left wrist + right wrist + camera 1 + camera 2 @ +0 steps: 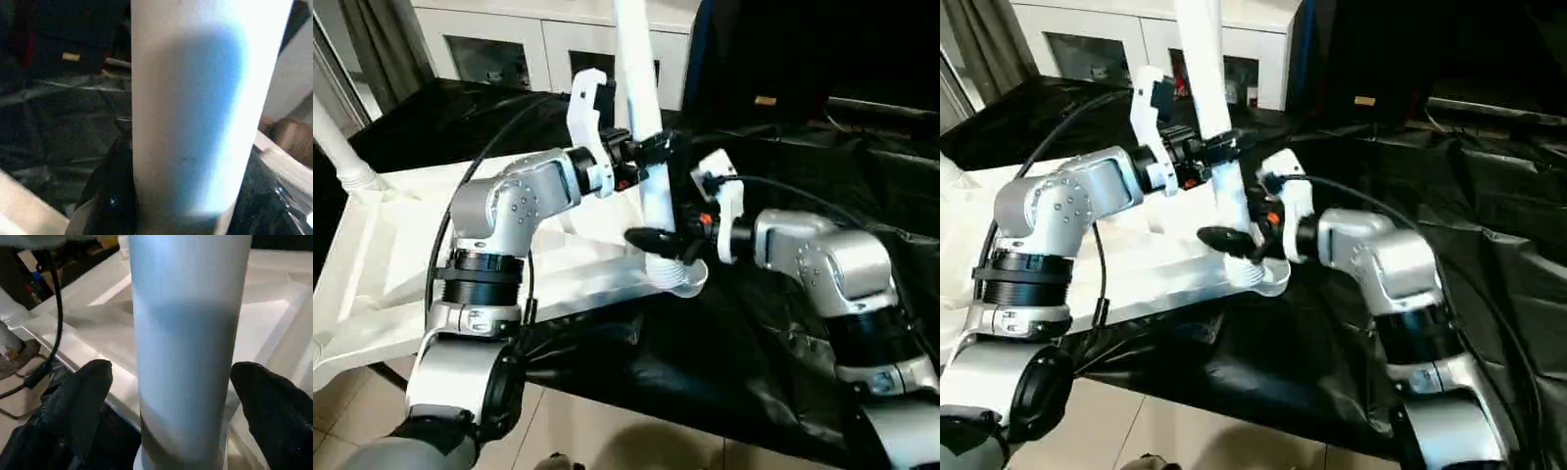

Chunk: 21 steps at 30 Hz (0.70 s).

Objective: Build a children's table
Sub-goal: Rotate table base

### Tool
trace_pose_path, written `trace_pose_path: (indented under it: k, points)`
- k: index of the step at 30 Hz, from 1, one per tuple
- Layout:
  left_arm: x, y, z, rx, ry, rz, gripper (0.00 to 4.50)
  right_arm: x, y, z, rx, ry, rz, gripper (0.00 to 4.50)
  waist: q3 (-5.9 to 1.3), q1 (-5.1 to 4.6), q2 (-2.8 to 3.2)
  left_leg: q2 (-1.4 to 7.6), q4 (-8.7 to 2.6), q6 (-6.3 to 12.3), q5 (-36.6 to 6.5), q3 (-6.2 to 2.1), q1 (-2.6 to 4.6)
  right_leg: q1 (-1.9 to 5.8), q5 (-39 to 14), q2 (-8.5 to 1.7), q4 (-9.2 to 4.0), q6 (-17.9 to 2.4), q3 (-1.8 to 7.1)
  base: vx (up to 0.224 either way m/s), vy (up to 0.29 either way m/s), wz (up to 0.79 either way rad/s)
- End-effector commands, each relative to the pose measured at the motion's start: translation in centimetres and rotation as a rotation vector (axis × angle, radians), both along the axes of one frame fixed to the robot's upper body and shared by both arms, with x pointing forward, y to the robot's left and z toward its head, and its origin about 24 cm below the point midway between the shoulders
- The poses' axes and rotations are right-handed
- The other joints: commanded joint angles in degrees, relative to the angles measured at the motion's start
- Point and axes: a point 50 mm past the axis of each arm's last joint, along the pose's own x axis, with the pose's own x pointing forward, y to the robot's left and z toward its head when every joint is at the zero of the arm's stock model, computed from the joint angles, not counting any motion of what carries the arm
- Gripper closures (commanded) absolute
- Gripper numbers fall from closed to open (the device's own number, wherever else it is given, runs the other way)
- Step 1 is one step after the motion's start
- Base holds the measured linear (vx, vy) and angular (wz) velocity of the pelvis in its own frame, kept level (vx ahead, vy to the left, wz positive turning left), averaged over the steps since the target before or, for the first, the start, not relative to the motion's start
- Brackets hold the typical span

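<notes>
Both wrist cams sit right up against the upright tube leg (644,117). I see the left gripper (651,147) clamped on it partway up; the right gripper (171,396) has fingers (78,406) spread, one either side of the leg, not touching. Head cam adds the leg's foot at the corner socket (680,277) of the upturned table top (382,264). Second leg (337,147) stands at the far corner. Right wrist cam shows the ribbed underside behind the leg.
</notes>
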Motion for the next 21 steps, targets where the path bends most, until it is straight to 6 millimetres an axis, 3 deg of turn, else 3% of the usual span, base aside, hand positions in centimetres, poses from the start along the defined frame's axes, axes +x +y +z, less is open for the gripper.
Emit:
trace_pose_path:
  k: [1,3,5,7,21]
  points:
    - [0.2,0.1,0.8,0.007,-0.009,0.019,2.65,0.3,0.0,0.6,-0.037,-0.013,-0.012,0.15,-4.92,0.16,-0.76,2.3,-3.08,2.66,-1.2,-0.99,0.99,3.76,3.0,-4.26,-3.26,-14.2,2.41,0.0,0.0,0.0]
    - [0.2,0.0,0.9,0.004,-0.008,0.02,2.65,0.3,-0.2,0.5,-0.063,-0.009,-0.024,0.15,-4.9,0.18,-0.76,2.27,-3.09,2.64,-1.1,-0.99,1.0,3.76,3.0,-4.24,-3.29,-14.2,2.42,0.0,0.0,0.0]
    - [0.2,0.0,0.9,0.002,-0.007,0.022,2.65,0.3,-0.2,0.3,-0.093,-0.008,-0.029,0.49,-4.89,0.19,-0.77,2.24,-3.06,2.51,-1.3,-0.98,0.99,3.76,2.9,-4.28,-3.3,-14.1,2.43,0.0,0.0,0.0]
    - [0.2,-0.1,1.1,-0.002,-0.004,0.023,2.65,0.2,-0.1,-0.2,-0.118,0.001,-0.032,0.49,-4.88,0.21,-0.75,2.24,-3.05,2.49,-1.4,-0.96,1.0,3.77,2.7,-4.31,-3.32,-14.1,2.46,0.0,0.0,0.0]
    - [-0.2,-0.4,1.4,-0.021,-0.006,0.004,2.65,0.1,0.5,-1.3,-0.122,0.021,-0.032,1.81,-4.94,0.16,-0.72,2.33,-3.04,2.49,-1.2,-1.01,0.94,3.82,3.7,-4.37,-3.18,-14.4,2.47,0.0,0.0,0.0]
